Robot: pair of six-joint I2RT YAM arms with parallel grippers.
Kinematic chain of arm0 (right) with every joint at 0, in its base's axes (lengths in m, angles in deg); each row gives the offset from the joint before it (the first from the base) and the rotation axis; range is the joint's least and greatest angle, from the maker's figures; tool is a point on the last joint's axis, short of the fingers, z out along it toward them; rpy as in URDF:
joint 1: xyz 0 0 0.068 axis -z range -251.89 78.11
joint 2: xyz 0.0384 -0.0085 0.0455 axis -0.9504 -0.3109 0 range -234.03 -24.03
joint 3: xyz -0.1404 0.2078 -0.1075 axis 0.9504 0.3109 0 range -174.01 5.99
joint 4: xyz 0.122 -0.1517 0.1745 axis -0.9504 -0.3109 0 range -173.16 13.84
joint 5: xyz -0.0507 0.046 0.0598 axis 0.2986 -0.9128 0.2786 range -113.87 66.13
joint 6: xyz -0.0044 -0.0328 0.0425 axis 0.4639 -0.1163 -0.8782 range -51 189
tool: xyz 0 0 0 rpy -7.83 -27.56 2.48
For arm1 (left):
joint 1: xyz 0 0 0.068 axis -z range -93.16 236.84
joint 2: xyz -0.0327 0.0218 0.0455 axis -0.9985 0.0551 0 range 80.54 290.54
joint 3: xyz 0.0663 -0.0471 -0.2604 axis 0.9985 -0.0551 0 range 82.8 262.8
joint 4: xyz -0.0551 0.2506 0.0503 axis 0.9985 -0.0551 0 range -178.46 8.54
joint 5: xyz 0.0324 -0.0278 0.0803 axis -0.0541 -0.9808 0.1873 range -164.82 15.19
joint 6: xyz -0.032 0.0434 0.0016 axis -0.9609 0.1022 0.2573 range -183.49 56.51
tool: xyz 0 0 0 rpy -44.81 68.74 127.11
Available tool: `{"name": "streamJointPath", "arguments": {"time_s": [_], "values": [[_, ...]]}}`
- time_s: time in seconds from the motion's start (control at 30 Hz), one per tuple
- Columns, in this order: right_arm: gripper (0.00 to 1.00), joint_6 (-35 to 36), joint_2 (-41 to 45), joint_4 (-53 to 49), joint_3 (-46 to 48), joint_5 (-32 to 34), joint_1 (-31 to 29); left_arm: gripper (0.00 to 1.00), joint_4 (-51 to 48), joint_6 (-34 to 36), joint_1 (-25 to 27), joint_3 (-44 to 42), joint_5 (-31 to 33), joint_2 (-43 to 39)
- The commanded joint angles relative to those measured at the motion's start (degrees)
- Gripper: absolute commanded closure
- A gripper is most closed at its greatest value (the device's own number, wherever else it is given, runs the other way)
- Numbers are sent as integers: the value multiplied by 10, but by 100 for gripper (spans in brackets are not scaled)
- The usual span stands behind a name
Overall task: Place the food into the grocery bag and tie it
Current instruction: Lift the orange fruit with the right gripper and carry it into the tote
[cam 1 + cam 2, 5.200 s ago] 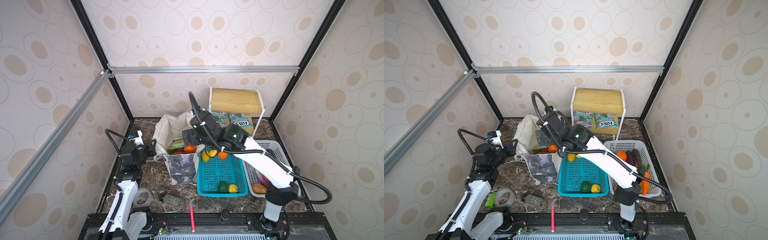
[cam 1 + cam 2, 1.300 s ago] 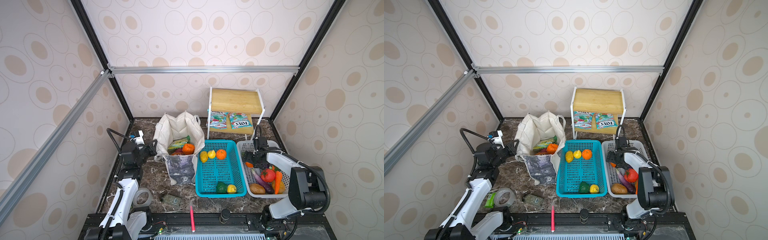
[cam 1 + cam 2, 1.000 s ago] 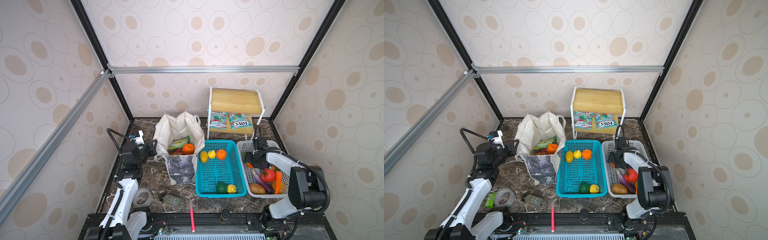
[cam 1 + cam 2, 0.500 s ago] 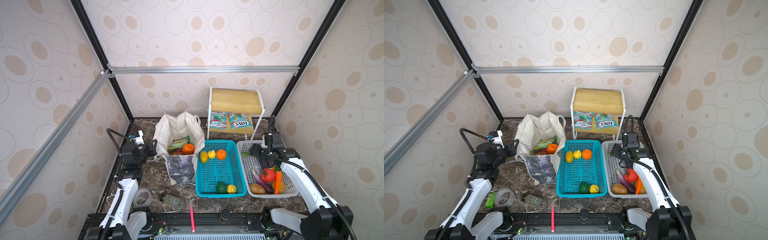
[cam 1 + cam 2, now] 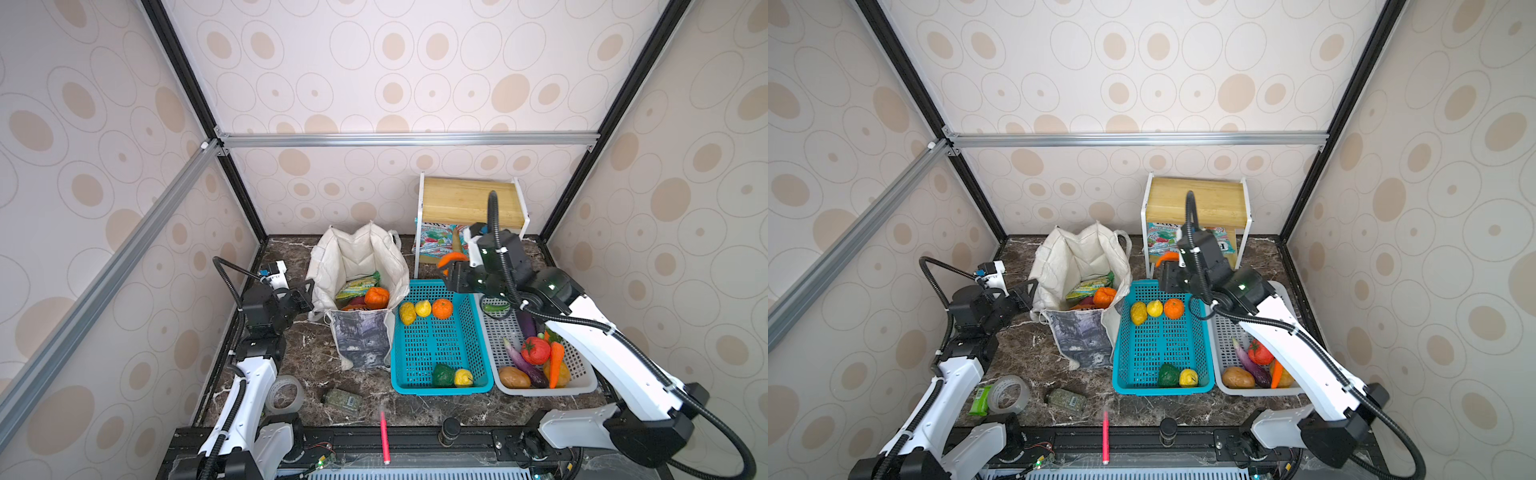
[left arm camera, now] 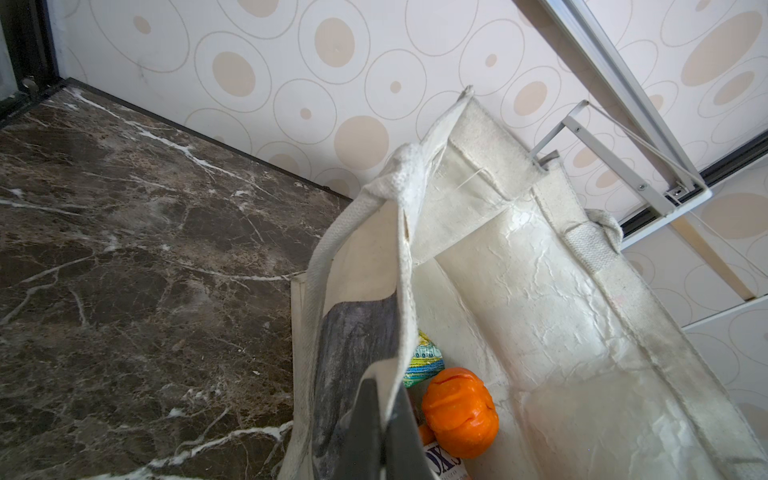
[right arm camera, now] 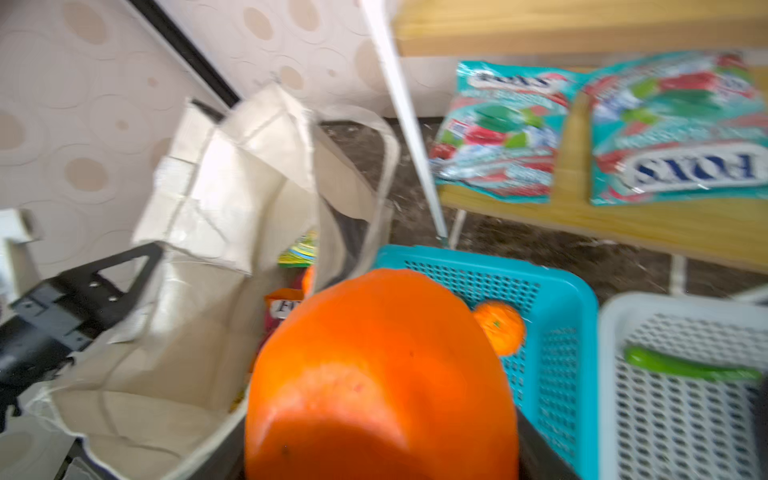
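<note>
1. At R tool (image 5: 449,266): jaws pinch an orange toy piece (image 7: 382,374) across its width. It fills the right wrist view, so exact kind unclear; prob a pepper.
2. Tool + piece hang over the back rim of the teal basket (image 5: 442,388), just in front of the shelf (image 5: 465,199), clear of the bench (image 5: 316,357).
3. Grocery bag (image 5: 361,257) stands just left of that basket, mouth gaping. The piece is near the bag's right side but not over the mouth yet.
4. L tool (image 6: 384,436), on the bag's opposite side, is pressed together on the left wall & props the rim open.
5. Done, as far as seen: small orange pumpkin (image 5: 376,297), green packet (image 5: 357,284) & an orange-red packet (image 5: 353,307) lie inside the bag.
6. Left in teal basket: yellow fruits (image 5: 407,312) & orange (image 5: 442,308) at the back, green piece (image 5: 442,374) + yellow piece (image 5: 462,377) at the front.
7. Veg in the white basket (image 5: 548,391) & snack packets (image 5: 434,243) on the shelf: can't tell if they count.
8. Handles (image 6: 590,245) untied. Judged: packing partway, tying not begun.
</note>
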State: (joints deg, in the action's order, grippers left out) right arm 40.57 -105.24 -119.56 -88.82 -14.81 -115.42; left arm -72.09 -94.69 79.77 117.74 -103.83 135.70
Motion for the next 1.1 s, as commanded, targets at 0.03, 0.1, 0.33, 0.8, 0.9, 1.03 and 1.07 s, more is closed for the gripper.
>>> {"name": "streamJointPath", "arguments": {"time_s": [0.03,0.1,0.33,0.8,0.9,1.03,1.07], "values": [[41,16,-105,4,-103,28,-57,100,12,-3,-4,1,-12,-7],[41,25,-172,-16,-169,31,-76,100,11,-3,-3,1,-13,-7],[38,31,-352,-65,-315,8,-93,100,15,-5,-3,0,-15,-7],[32,8,-502,-97,-361,-21,-93,100,16,-7,-3,-1,-15,-7],[30,6,-511,-109,-379,-25,-93,100,16,-7,-3,0,-14,-7],[17,9,-508,-118,-406,-36,-93,100,16,-7,-3,-1,-14,-7],[14,10,-506,-121,-412,-38,-94,100,16,-7,-3,0,-13,-8]]}}
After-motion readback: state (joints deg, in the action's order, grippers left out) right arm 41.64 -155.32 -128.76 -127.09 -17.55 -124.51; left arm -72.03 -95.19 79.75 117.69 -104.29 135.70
